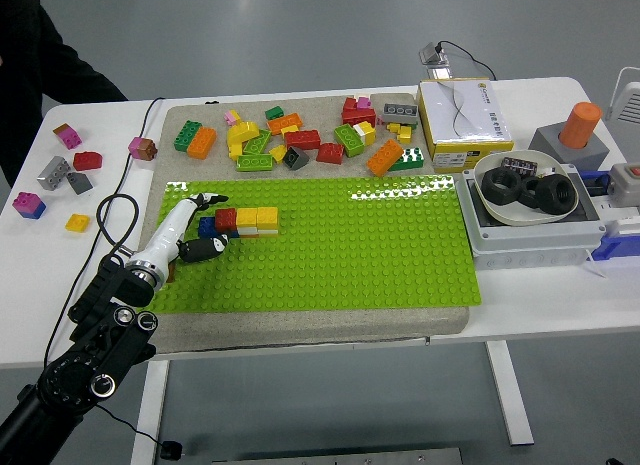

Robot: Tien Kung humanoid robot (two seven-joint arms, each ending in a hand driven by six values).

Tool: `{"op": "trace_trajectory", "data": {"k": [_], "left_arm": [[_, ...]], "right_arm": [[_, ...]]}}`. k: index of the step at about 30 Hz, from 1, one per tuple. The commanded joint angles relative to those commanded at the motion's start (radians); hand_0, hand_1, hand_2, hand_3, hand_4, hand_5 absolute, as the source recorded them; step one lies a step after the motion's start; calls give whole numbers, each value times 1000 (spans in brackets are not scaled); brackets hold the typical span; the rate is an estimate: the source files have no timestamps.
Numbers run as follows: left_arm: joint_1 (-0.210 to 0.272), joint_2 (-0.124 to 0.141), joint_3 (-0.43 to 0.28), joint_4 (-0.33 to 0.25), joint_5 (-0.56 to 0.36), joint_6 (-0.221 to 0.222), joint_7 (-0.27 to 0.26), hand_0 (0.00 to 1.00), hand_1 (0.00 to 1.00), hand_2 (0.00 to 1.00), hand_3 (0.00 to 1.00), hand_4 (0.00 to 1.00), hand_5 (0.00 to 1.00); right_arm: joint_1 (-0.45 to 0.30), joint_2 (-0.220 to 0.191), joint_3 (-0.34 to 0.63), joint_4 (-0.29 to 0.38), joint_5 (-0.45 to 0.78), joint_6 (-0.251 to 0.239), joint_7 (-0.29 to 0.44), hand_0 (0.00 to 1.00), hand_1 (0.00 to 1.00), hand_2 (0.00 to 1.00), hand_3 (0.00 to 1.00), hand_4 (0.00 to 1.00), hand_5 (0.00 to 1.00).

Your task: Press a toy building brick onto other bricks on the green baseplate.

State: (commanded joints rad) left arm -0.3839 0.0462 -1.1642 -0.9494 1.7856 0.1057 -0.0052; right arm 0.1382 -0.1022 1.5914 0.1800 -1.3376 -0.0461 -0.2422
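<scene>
The left hand (195,225) lies low over the near-left part of the flat green studded baseplate (380,245). Its white fingers (207,200) point toward a small cluster of plastic bricks: a blue brick (207,226) directly at the fingertips, a red brick (226,220) just beyond it, and a yellow brick (257,220) past that. The fingers look loosely extended, with the dark-tipped thumb (205,249) tucked on the near side. Whether they are pressing or gripping the blue brick cannot be confirmed, as the hand hides the contact. The right hand is not in view.

Risks noted:
- Off-centre pressure on the blue brick could tilt it, leaving it half-seated on the studs.
- A sideways push from the fingertips could shift or detach the adjoining red and yellow bricks.
- The baseplate rests on a beige mat (200,325) on the white tabletop (540,315); a hard, angled press could slide it.
- The black cable (100,225) loops beside the forearm and could snag on withdrawal.
</scene>
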Motion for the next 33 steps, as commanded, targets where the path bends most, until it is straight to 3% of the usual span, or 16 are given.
{"op": "trace_trajectory", "data": {"k": [13, 14, 19, 20, 25, 26, 31, 32, 33], "left_arm": [[12, 8, -16, -40, 58, -12, 19, 994, 924, 903, 859, 677, 2], [13, 8, -19, -48, 66, -14, 23, 998, 940, 928, 975, 959, 107], [54, 28, -51, -143, 151, -41, 71, 998, 940, 928, 975, 959, 107], [71, 39, -60, -169, 171, -45, 80, 998, 998, 987, 998, 998, 520], [178, 120, -122, -328, 217, -2, 53, 998, 998, 987, 998, 998, 520], [193, 130, -131, -352, 214, 9, 43, 998, 987, 948, 998, 998, 680], [285, 174, -187, -492, 161, 94, -37, 998, 987, 948, 998, 998, 680], [297, 177, -188, -515, 149, 113, -55, 998, 846, 786, 775, 998, 768], [308, 179, -186, -539, 137, 136, -77, 998, 846, 786, 775, 998, 768]], "right_arm": [[1, 0, 3, 0, -2, -3, 7, 578, 576, 637, 646, 643, 773], [1, 0, 4, 0, -2, -4, 7, 580, 576, 636, 652, 642, 773], [-1, 1, 6, 0, -4, -4, 11, 580, 576, 636, 652, 642, 773], [-3, 2, 5, 0, -2, -4, 11, 579, 576, 636, 653, 642, 773], [-16, 3, -1, 0, 11, -3, 8, 579, 576, 636, 653, 642, 773], [-17, 3, -2, 0, 13, -3, 8, 580, 576, 636, 653, 643, 774], [-23, 1, -9, 0, 19, -1, 6, 580, 576, 636, 653, 643, 774], [-23, 0, -9, 0, 19, -1, 6, 580, 576, 636, 650, 643, 774], [-23, 0, -10, 0, 18, -1, 6, 580, 576, 636, 650, 643, 774]]}}
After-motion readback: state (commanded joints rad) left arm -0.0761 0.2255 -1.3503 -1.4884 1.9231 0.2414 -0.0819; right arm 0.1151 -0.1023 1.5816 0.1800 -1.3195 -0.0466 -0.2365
